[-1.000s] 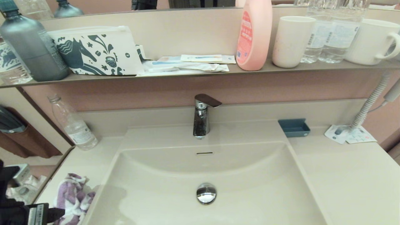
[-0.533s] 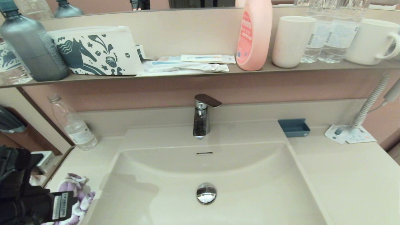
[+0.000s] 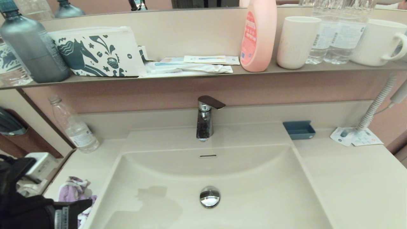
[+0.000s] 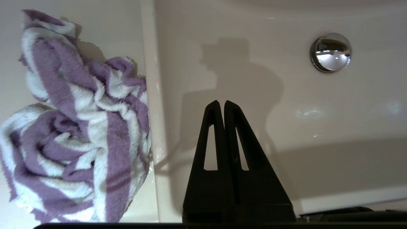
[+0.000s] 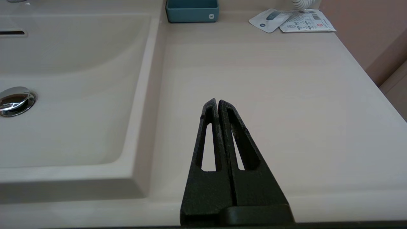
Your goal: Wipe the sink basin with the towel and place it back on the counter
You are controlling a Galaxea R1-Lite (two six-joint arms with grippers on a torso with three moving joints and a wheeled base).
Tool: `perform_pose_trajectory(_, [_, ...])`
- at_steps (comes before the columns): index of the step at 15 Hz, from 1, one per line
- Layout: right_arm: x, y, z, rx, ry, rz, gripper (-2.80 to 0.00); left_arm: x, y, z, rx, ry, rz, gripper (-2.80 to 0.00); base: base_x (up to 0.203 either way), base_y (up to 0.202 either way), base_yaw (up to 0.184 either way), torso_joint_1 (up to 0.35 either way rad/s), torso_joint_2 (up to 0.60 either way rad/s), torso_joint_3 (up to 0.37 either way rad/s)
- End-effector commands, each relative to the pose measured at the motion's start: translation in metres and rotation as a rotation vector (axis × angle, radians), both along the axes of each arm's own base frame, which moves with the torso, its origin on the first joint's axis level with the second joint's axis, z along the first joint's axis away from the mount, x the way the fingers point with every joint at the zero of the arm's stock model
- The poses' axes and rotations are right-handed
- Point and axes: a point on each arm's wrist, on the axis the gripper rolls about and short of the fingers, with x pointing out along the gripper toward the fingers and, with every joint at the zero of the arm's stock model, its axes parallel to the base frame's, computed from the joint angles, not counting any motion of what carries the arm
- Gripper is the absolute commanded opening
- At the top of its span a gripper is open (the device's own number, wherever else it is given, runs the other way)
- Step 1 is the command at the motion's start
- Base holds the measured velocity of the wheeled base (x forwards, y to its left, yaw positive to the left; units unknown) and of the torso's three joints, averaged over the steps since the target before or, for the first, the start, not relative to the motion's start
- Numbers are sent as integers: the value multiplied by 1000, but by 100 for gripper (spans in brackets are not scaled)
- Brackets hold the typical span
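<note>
The purple and white striped towel (image 3: 73,192) (image 4: 76,127) lies crumpled on the beige counter (image 3: 349,178) just left of the sink basin (image 3: 241,178), touching its rim. The basin has a chrome drain plug (image 3: 210,196) (image 4: 330,52) and an overflow slot (image 3: 208,156). My left gripper (image 4: 221,102) is shut and empty, hovering over the basin's left part beside the towel; its arm shows at the head view's lower left corner (image 3: 35,213). My right gripper (image 5: 217,100) is shut and empty over the counter on the right of the basin, out of the head view.
A chrome faucet (image 3: 205,119) stands behind the basin. A clear bottle (image 3: 74,127) is at the back left, a blue tray (image 3: 299,129) (image 5: 192,10) and paper packets (image 3: 356,137) at the back right. The shelf (image 3: 203,74) holds bottles, cups and a horse-print pouch (image 3: 98,52).
My left arm has risen and swung right, from beside the towel toward the basin. Its shadow has moved across the basin floor. The towel stays on the counter.
</note>
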Motion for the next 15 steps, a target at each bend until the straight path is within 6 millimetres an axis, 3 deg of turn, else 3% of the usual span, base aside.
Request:
perform_pose_trajectory(1, [0,0,0,0,0,1,-280,-33,12,10,-39,-122,-12,-280,0,0,0,0,0,0])
perform_pose_trajectory(5, [0,0,0,0,0,1,-280,-74,37,11,26,-267,324,-280,0,0,0,0,0,0])
perform_pose_trajectory(8, [0,0,0,0,0,1,-280,-108,42,9,30,-398,532,-280,0,0,0,0,0,0])
perform_pose_trajectory(11, [0,0,0,0,0,1,-280,-137,42,-7,54,-512,541,-280,0,0,0,0,0,0])
perform_pose_trajectory(13, [0,0,0,0,0,1,-280,-153,41,-28,93,-577,491,-280,0,0,0,0,0,0])
perform_pose_trajectory(15, [0,0,0,1,0,1,-280,-151,40,-57,131,-572,422,-280,0,0,0,0,0,0])
